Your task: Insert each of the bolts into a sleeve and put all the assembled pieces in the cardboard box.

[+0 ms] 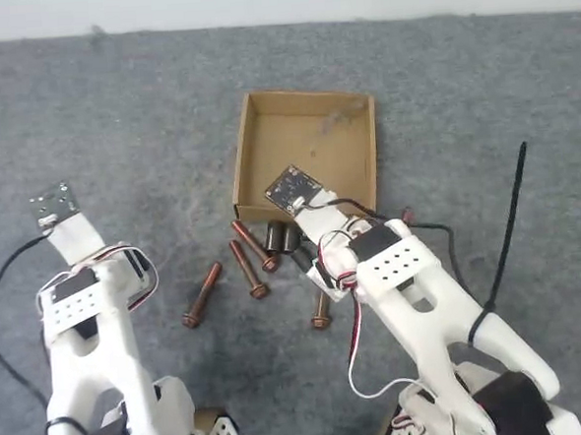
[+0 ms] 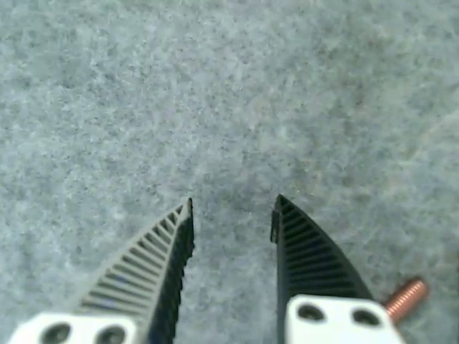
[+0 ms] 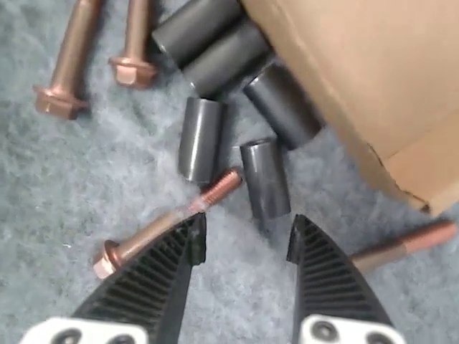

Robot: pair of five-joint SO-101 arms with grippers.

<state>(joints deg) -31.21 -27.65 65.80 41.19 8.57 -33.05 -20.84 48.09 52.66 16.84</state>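
Observation:
My right gripper [image 3: 245, 233] stands open just above the carpet, its tips short of a dark sleeve [image 3: 265, 179]. Several more dark sleeves [image 3: 226, 57] lie beyond it against the cardboard box [image 3: 373, 79]. One copper bolt [image 3: 165, 226] lies by one fingertip, its threaded end touching a sleeve [image 3: 201, 140]. Another bolt [image 3: 405, 244] lies by the other finger. From above, the open box [image 1: 306, 152] has bolts [image 1: 247, 269] and sleeves [image 1: 284, 238] in front of it. My left gripper [image 2: 233, 208] is open over bare carpet, a bolt tip [image 2: 405, 297] beside it.
Grey carpet covers the whole table. The left arm [image 1: 83, 299] stands well left of the parts, with one bolt [image 1: 201, 294] nearest to it. The right arm [image 1: 397, 260] hangs over the sleeves, and a black cable [image 1: 509, 234] rises beside it.

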